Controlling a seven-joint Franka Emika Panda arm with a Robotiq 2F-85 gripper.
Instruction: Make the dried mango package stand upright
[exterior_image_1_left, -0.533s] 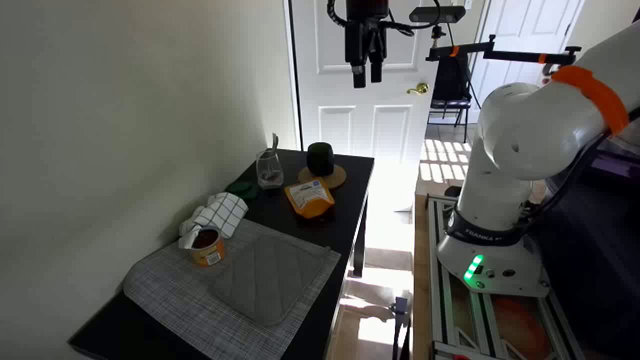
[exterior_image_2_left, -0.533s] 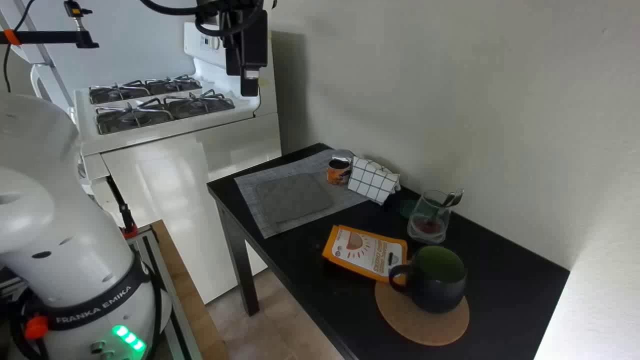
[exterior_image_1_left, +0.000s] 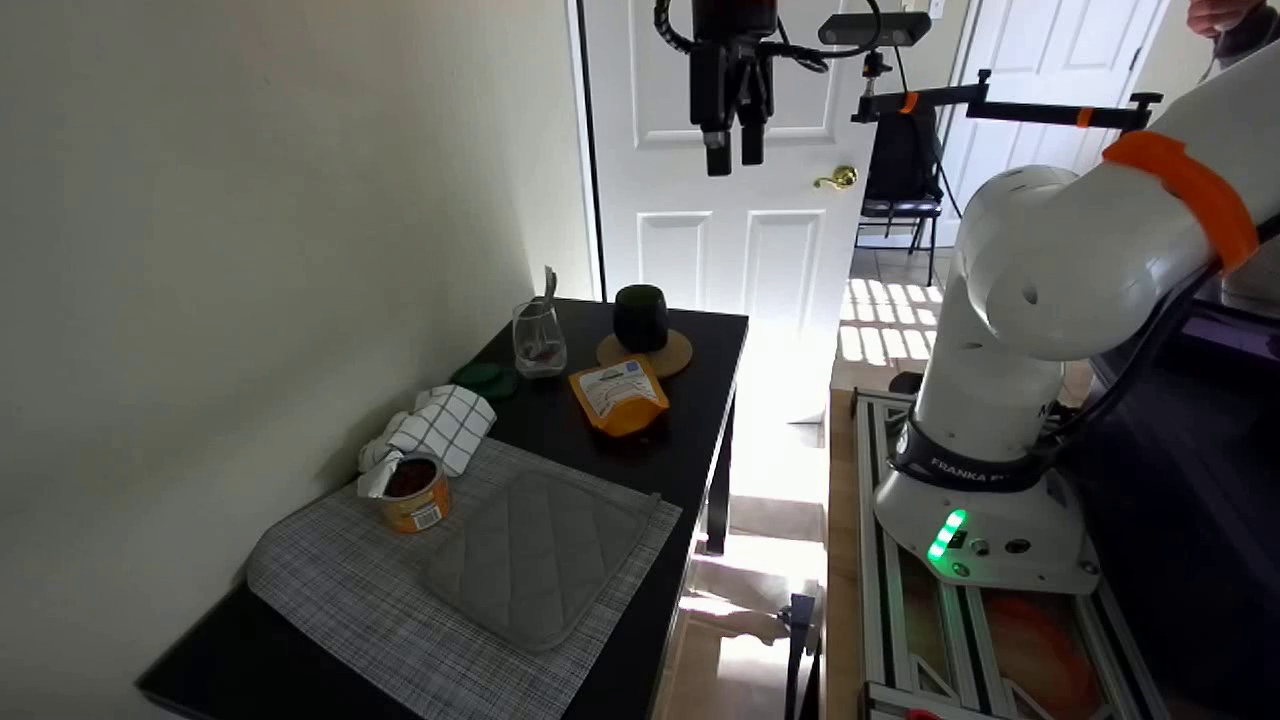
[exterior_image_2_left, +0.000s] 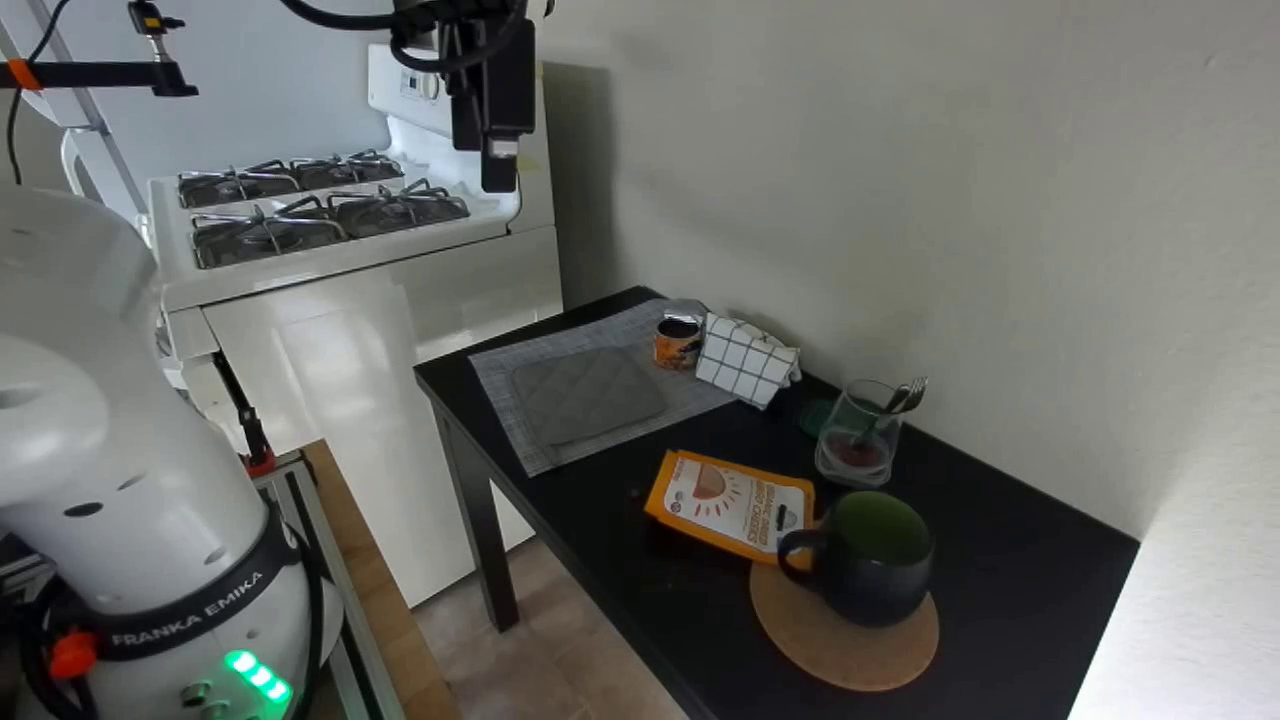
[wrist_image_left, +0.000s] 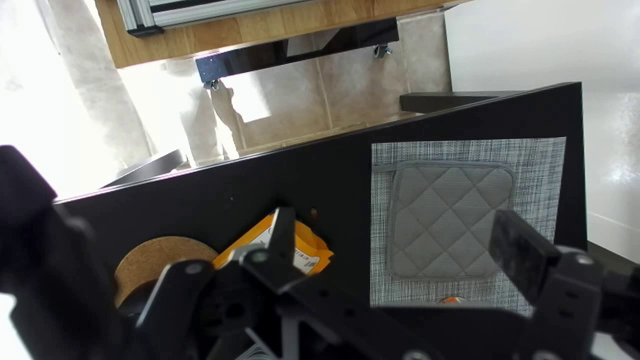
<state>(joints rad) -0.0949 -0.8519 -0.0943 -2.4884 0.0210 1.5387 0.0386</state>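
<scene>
On table (exterior_image_2_left: 990, 560), mango package (exterior_image_2_left: 732, 505) lying, long axis toward mug (exterior_image_2_left: 880, 560), end effector (exterior_image_1_left: 735, 158) spread

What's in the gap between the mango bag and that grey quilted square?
From the mango bag to the grey square: some black tabletop, then a strip of woven mat. All three views show it.

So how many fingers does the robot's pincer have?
2. In the wrist view, one finger hides part of the dried mango package, the other finger an edge of the gray pot holder. Neither is hidden there.
</scene>
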